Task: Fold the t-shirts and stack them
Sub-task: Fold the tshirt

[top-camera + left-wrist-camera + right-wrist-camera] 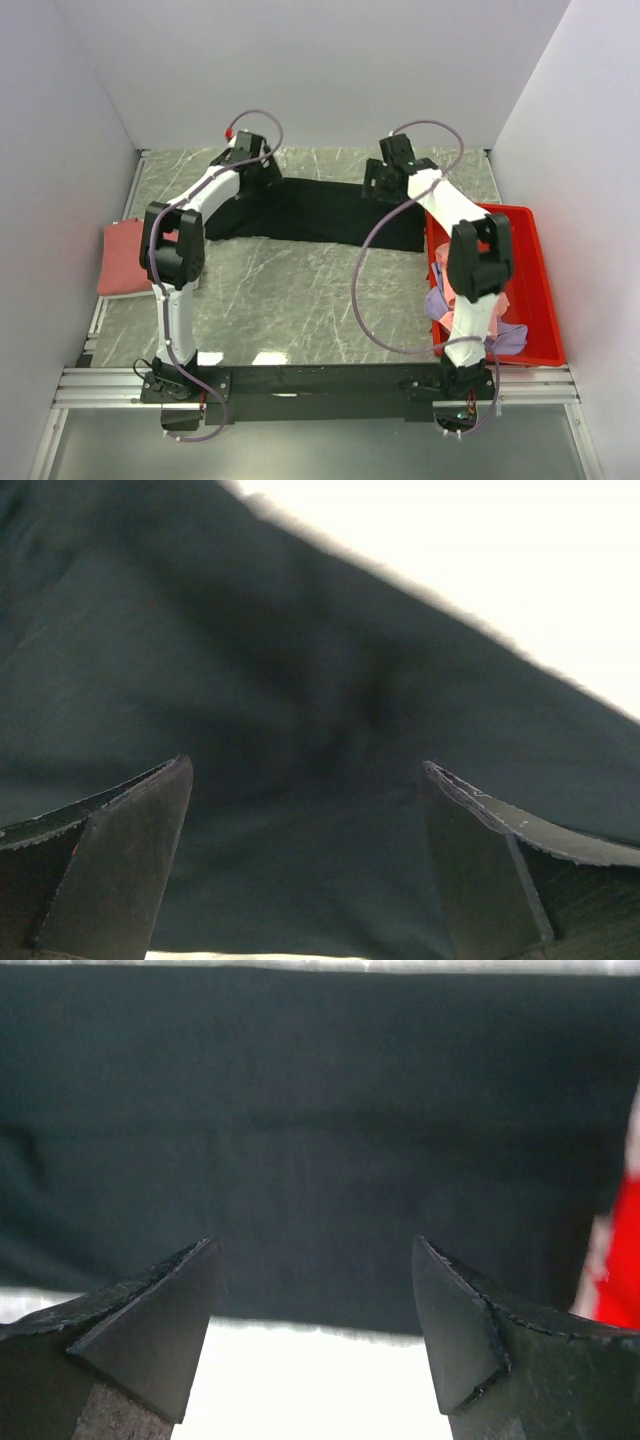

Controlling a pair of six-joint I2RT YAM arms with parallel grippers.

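A large black t-shirt (pixel 310 212) lies spread across the far part of the table. My left gripper (pixel 252 170) is over its far left end and my right gripper (pixel 385 178) over its far right end. Both are open. In the left wrist view the black cloth (pixel 300 730) fills the gap between the jaws. In the right wrist view the black cloth (pixel 320 1140) lies just past the fingertips, its edge between them. A folded salmon-red shirt (pixel 122 258) lies at the table's left edge. Pink (pixel 443 277) and lavender (pixel 512 337) shirts lie in the red bin.
The red plastic bin (pixel 540 290) stands at the right edge of the table, beside my right arm; a strip of it shows in the right wrist view (pixel 622 1260). White walls enclose the table on three sides. The tabletop (pixel 290 300) is grey marble.
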